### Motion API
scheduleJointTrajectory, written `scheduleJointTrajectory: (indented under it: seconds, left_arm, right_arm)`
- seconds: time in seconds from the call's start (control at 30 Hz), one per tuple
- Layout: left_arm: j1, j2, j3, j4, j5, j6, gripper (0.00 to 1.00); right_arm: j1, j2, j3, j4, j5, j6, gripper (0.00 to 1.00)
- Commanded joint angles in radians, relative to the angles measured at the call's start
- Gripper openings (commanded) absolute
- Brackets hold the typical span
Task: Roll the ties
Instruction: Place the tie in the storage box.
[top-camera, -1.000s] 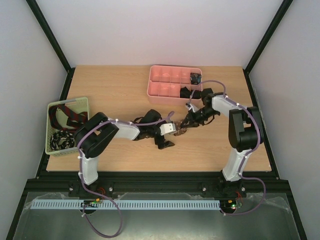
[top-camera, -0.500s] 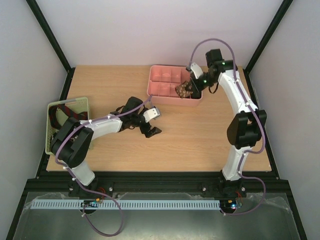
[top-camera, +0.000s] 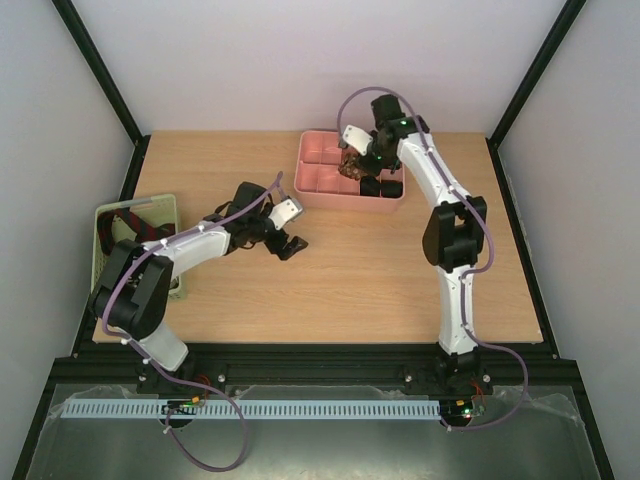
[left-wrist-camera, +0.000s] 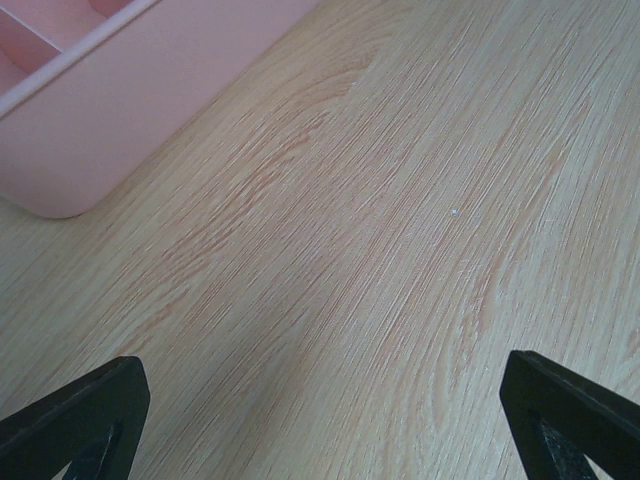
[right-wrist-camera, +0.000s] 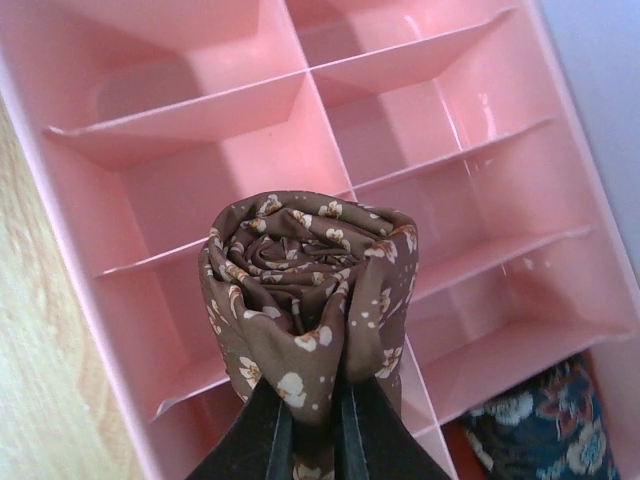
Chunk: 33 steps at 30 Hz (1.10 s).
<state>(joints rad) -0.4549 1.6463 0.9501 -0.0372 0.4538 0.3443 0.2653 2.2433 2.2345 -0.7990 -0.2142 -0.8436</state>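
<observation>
Tie (right-wrist-camera: 305, 290), brown, rolled: clenched in right claw (right-wrist-camera: 312, 425) above pink tray (right-wrist-camera: 180, 125) | left claw (left-wrist-camera: 322, 380): spread wide, holding nothing, over worktop (left-wrist-camera: 400, 200) near tray corner

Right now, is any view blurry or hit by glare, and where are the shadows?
Right wrist view: the rolled brown tie is sharp, with faint glare streaks on the pink tray dividers. Left wrist view: the table grain is crisp and evenly lit, no glare. Top external view: flat lighting, only soft shadows on the table.
</observation>
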Motion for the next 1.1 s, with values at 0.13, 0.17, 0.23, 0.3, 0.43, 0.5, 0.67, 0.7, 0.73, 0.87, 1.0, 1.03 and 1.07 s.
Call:
scheduleJointTrajectory:
  seconds: [0.13,0.17,0.23,0.3,0.43,0.5,0.67,0.7,0.73,0.87,1.0,1.03,1.07]
  left_arm:
    - [0.007,-0.052,-0.037,-0.023,-0.063,0.012,0.99]
    - [0.009,-0.052,-0.037,-0.021,-0.066,0.013,0.99]
    - [0.011,-0.049,-0.035,-0.02,-0.065,0.016,0.99]
    - [0.013,-0.043,-0.032,-0.019,-0.064,0.018,0.99]
    - [0.02,-0.039,-0.032,-0.015,-0.064,0.016,0.99]
    - [0.024,-0.039,-0.031,-0.015,-0.063,0.015,0.99]
    - [0.034,-0.036,-0.029,-0.016,-0.057,0.015,0.99]
    - [0.035,-0.035,-0.027,-0.016,-0.056,0.014,0.99]
    - [0.036,-0.034,-0.025,-0.018,-0.055,0.011,0.99]
    - [0.042,-0.034,-0.016,-0.026,-0.055,0.005,0.99]
    - [0.055,-0.043,0.007,-0.037,-0.048,-0.004,0.99]
    - [0.057,-0.043,0.014,-0.042,-0.045,-0.004,0.99]
    - [0.061,-0.043,0.022,-0.047,-0.043,-0.003,0.99]
  right_arm:
    - [0.046,0.079,0.026,-0.008,0.204,-0.278,0.01]
    - [0.052,0.088,0.025,-0.012,0.217,-0.294,0.01]
    - [0.061,0.107,0.024,-0.018,0.242,-0.316,0.01]
    - [0.07,0.125,0.023,-0.027,0.246,-0.331,0.01]
    - [0.078,0.167,0.016,-0.037,0.255,-0.349,0.01]
    - [0.078,0.193,0.017,-0.04,0.256,-0.352,0.01]
    - [0.078,0.256,0.019,-0.043,0.271,-0.354,0.01]
    - [0.079,0.267,0.019,-0.041,0.276,-0.351,0.02]
    - [0.079,0.276,0.019,-0.041,0.278,-0.347,0.02]
    - [0.079,0.295,0.021,-0.029,0.307,-0.313,0.21]
    - [0.078,0.254,0.023,-0.03,0.309,-0.293,0.46]
    - [0.079,0.236,0.022,-0.031,0.3,-0.288,0.5]
    - [0.079,0.217,0.021,-0.029,0.288,-0.281,0.55]
